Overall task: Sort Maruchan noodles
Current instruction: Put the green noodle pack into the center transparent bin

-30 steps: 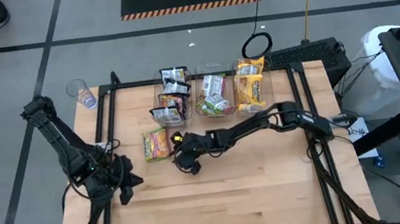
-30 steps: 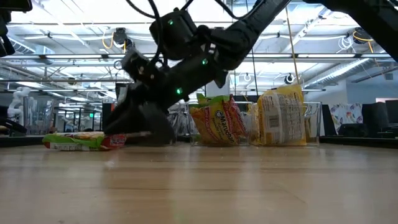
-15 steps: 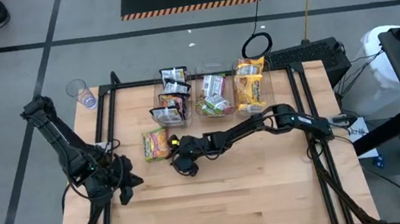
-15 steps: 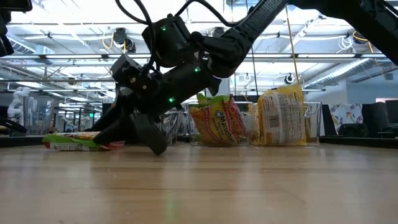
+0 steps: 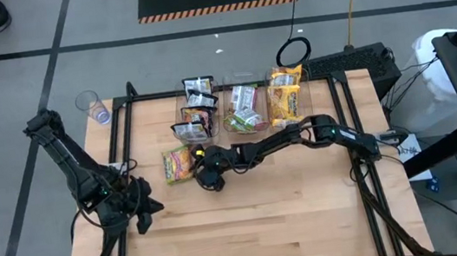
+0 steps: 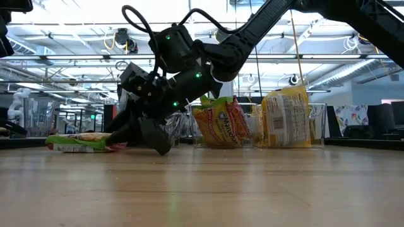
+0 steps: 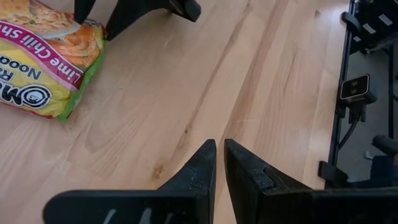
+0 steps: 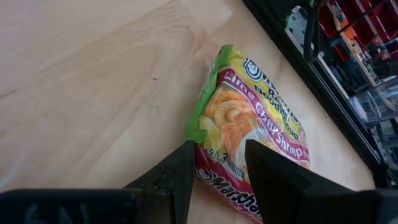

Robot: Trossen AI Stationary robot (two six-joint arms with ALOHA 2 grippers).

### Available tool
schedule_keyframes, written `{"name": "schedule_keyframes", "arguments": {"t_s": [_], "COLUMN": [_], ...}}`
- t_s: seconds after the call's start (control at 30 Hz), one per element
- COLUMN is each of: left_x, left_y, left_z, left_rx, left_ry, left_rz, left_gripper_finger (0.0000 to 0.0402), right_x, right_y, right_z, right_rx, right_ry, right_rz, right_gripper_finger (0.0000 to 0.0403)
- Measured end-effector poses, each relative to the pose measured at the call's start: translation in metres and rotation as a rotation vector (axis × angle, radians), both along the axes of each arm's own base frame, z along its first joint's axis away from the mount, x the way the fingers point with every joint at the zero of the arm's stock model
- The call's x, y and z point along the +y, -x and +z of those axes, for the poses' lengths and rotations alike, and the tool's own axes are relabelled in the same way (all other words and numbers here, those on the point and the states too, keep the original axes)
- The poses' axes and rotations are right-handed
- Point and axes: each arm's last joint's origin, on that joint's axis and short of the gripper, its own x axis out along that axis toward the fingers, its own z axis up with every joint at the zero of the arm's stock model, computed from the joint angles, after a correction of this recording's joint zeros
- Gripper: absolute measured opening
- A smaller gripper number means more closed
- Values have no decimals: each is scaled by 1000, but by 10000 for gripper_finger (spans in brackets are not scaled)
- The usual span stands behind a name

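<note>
Packet of lime chili shrimp noodles (image 8: 252, 140) lies flat just ahead of the right gripper (image 8: 219, 163), jaws part open, straddling its near short edge; left gripper (image 7: 219, 163), nearly closed, waits farther off.

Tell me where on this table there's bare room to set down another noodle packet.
The whole near half of the wooden table is bare, from the right gripper to the front edge, and the right side too. It is crowded at the back: three clear plastic bins of packets, the loose green-edged lime chili shrimp packet, and the left gripper parked near-left.
</note>
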Motion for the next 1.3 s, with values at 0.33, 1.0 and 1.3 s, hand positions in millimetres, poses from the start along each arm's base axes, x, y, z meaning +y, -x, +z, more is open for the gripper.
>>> {"name": "schedule_keyframes", "arguments": {"t_s": [0.33,1.0,1.3], "left_x": [0,-2,-3], "left_y": [0,-1,-2], "left_z": [0,2,3], "left_rx": [0,-17,-29], "left_ry": [0,25,40], "left_rz": [0,-2,-1], "left_gripper_finger": [37,37,37], "right_x": [-7,-14,-7], "right_y": [4,4,4], "right_z": [-7,-8,-2], "right_rx": [77,75,77], "right_ry": [-131,-397,-509], "right_rz": [-11,-193,-197], "right_gripper_finger": [134,1,0]}}
